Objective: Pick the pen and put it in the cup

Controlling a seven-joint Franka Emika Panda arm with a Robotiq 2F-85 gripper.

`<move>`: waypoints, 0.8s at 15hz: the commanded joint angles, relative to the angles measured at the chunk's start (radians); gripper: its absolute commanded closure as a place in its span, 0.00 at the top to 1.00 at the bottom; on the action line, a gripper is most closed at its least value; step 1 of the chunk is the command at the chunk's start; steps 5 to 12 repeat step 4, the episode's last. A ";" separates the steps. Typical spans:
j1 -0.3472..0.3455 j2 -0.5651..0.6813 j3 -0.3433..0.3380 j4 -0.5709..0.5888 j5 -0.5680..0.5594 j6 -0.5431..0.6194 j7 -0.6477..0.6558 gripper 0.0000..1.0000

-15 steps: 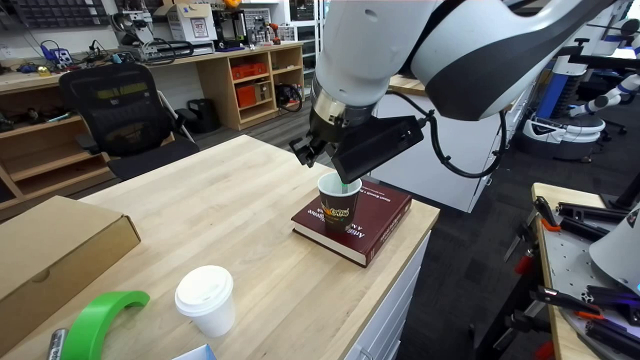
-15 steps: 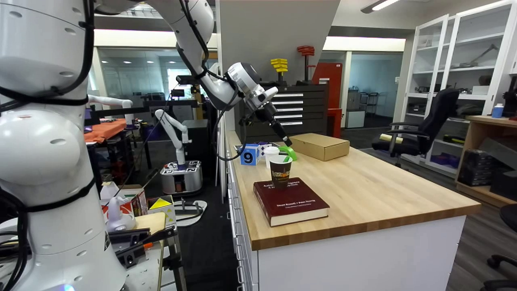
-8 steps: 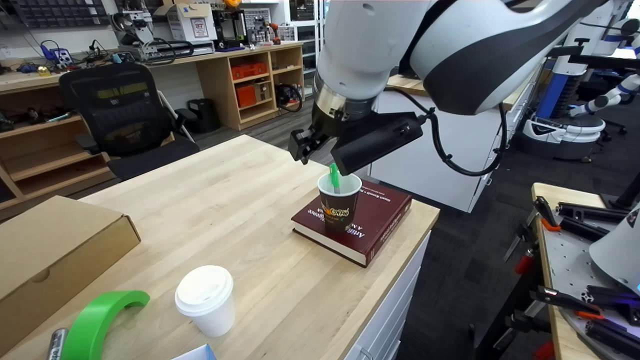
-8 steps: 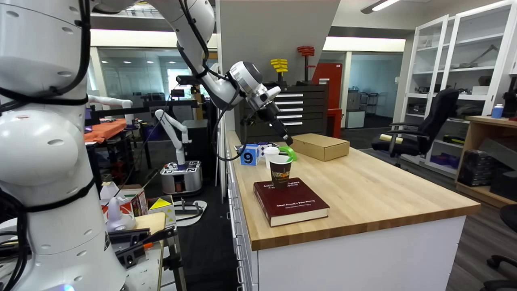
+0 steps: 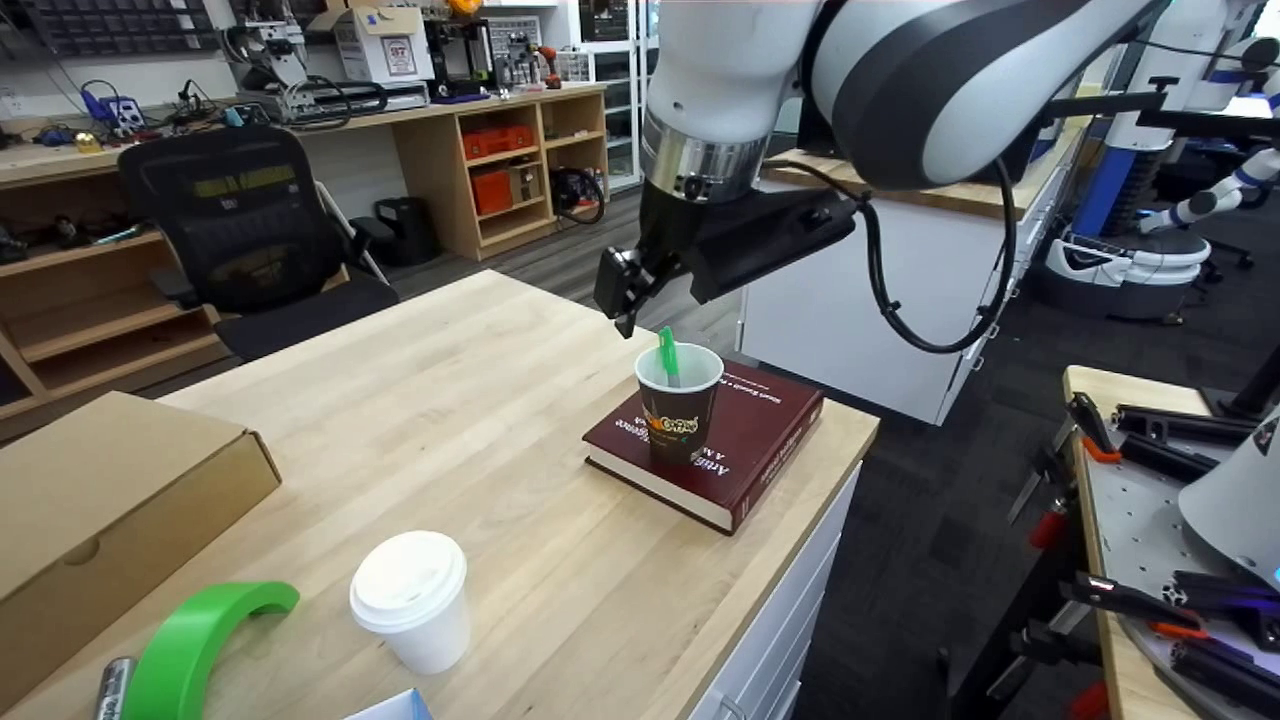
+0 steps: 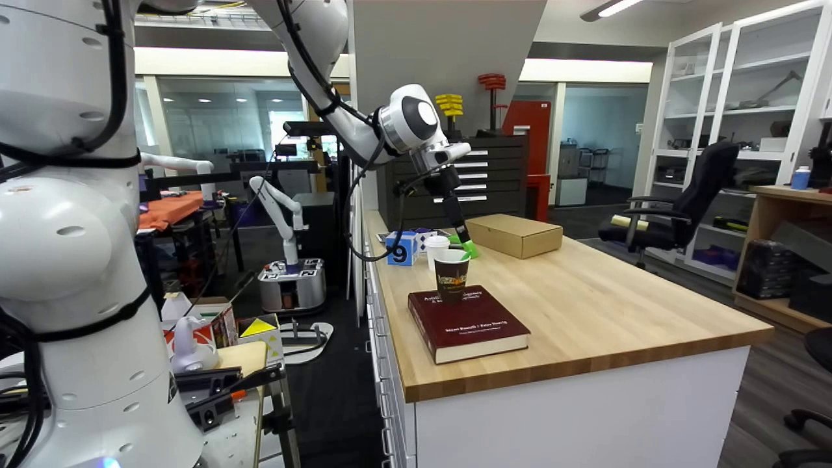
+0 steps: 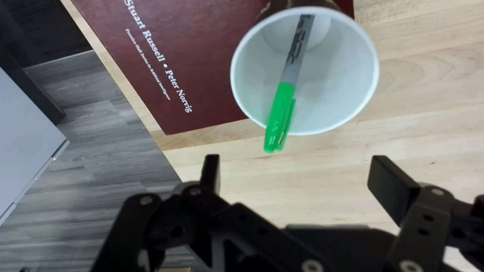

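Note:
The green-capped pen leans inside the cup, its grey barrel reaching down to the bottom and its cap jutting over the rim. In both exterior views the cup stands upright, dark brown with a pale rim; the pen's green cap pokes out of it. My gripper is open, jaws wide apart with only tabletop seen between them. In the wrist view the pen's cap end appears just beyond the fingertips, not touching them. In an exterior view the gripper hangs above and beside the cup.
Under the cup lies a dark red book near the table's edge. A white lidded cup, a green arch and a cardboard box stand farther along the tabletop. A blue number box is beside the white cup.
The gripper has opened and let go of the pen, which has tipped over to lean on the cup's rim. The arm has drawn away a little. Cup and book have stayed put.

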 commanded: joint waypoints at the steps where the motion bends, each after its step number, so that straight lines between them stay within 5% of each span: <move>1: 0.014 -0.009 -0.023 -0.003 0.035 0.000 -0.040 1.00; 12: 0.008 -0.022 -0.023 -0.011 0.052 0.000 -0.062 1.00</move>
